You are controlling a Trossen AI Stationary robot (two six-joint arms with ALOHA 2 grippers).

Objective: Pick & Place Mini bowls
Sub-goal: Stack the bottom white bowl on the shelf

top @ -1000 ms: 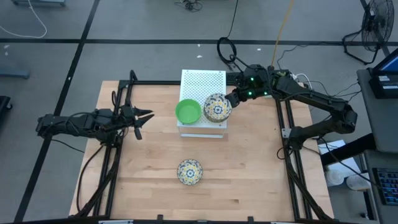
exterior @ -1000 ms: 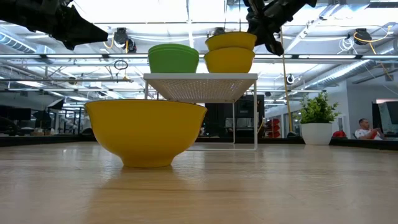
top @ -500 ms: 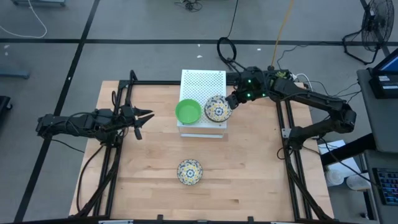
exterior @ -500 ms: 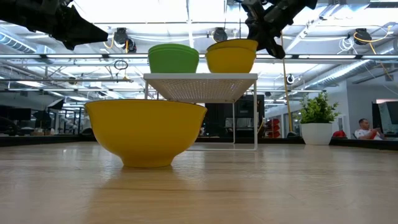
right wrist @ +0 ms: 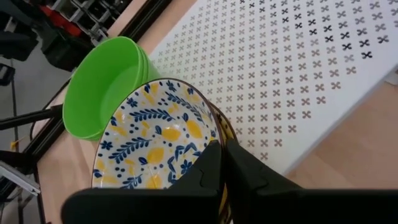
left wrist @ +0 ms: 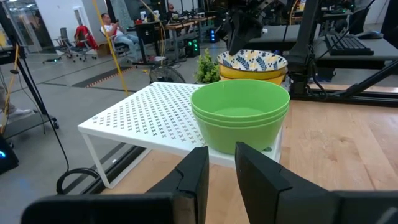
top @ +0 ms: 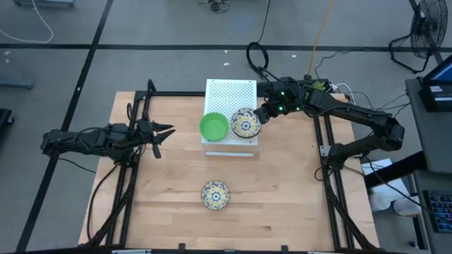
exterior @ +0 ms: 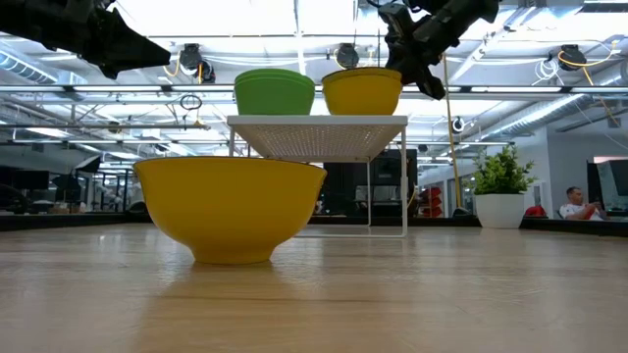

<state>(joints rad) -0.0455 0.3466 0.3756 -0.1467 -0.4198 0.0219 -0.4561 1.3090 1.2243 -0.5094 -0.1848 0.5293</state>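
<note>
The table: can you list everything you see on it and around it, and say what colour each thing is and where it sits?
Green mini bowls: a nested stack, count unclear, bright green, on the white perforated box's front left.
Floral mini bowls: a stack, count unclear, white with yellow-and-blue pattern inside, yellow outside, on the box beside the green stack.
Lone floral mini bowl: one, same pattern, on the wooden table near its front edge.
White perforated box: one, white, at the table's back middle.
Potted plant: one, green in a white pot, beyond the table.
Person: one, seated far off in the room.
Left gripper: dark, waiting over the table's left side.
Right gripper: dark, fingers pinching the top floral bowl's rim.
</note>
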